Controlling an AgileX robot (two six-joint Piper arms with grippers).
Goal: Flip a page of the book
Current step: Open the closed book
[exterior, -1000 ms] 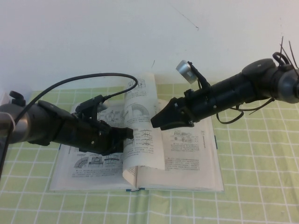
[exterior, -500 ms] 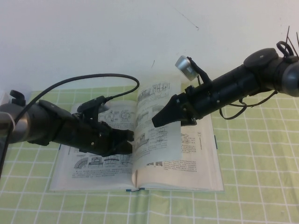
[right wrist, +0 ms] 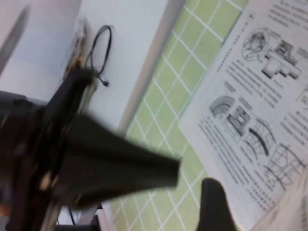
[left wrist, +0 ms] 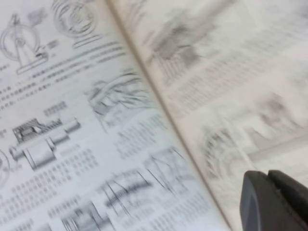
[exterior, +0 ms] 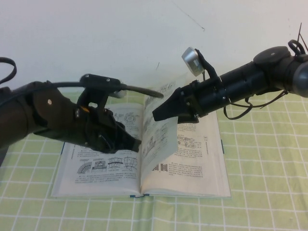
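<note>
The book (exterior: 96, 166) lies open on the green checked cloth, with a teal cover edge at the front. One page (exterior: 161, 139) stands lifted near the spine. My right gripper (exterior: 155, 115) is at this page's upper part, shut on it as far as shows. One of its fingers (right wrist: 214, 204) shows beside the blurred leaf (right wrist: 291, 207). My left gripper (exterior: 136, 144) is shut and empty. It hovers low over the left-hand page, its tip just left of the lifted page. In the left wrist view its fingers (left wrist: 255, 202) are together over the printed pages (left wrist: 96, 120).
A white wall (exterior: 96, 38) rises behind the table. The green checked tablecloth (exterior: 269, 183) surrounds the book. The left arm's black cable (exterior: 144, 90) arcs over the book's far edge. The blurred left arm (right wrist: 86, 159) shows in the right wrist view.
The lifted page swung right, then came back more upright near the spine. My left arm has risen and turned, with its tip now closer to the page. My right gripper has shifted slightly up.
</note>
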